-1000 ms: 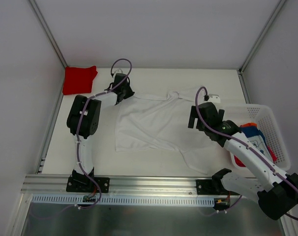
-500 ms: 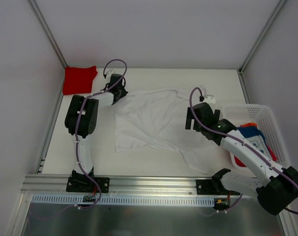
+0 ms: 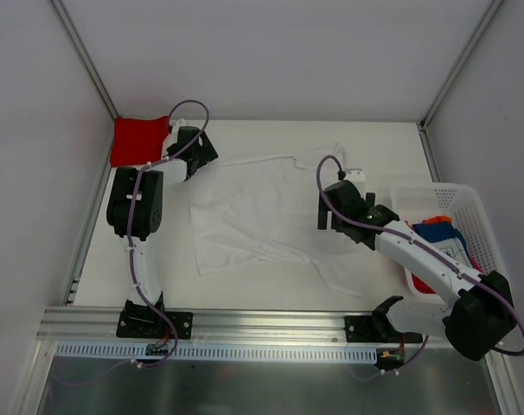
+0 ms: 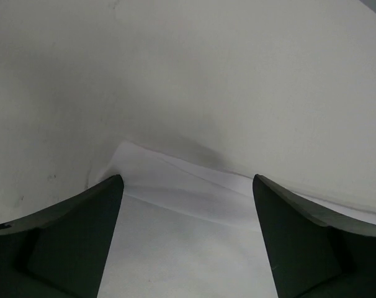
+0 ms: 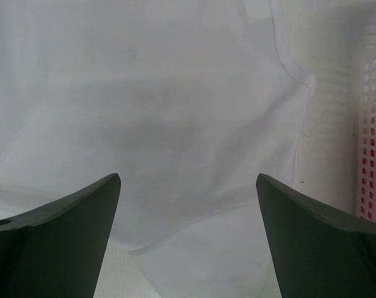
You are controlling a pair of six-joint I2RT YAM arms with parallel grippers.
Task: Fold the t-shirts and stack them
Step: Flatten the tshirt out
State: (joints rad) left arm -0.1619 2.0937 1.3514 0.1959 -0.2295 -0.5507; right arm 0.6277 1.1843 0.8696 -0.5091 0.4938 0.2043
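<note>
A white t-shirt (image 3: 253, 216) lies spread and wrinkled across the middle of the table. My left gripper (image 3: 203, 154) sits at its back left corner, open; in the left wrist view that corner of white cloth (image 4: 175, 205) lies loose on the table between the left gripper's (image 4: 187, 180) spread fingers (image 4: 76, 236). My right gripper (image 3: 329, 210) hovers open over the shirt's right side, where the right wrist view shows only white cloth (image 5: 175, 124) below the right gripper (image 5: 188, 177). A folded red t-shirt (image 3: 139, 140) rests at the back left. A blue t-shirt (image 3: 439, 235) and an orange-red one (image 3: 480, 268) lie in the basket.
The white mesh basket (image 3: 435, 192) stands at the table's right edge, close to my right arm; its wall (image 5: 374, 124) shows at the right of the right wrist view. Metal frame posts run along both sides, and a rail runs along the near edge.
My left gripper dragged the white shirt's back corner left toward the red shirt, then opened and let it go. My right arm moved left over the shirt, still open.
</note>
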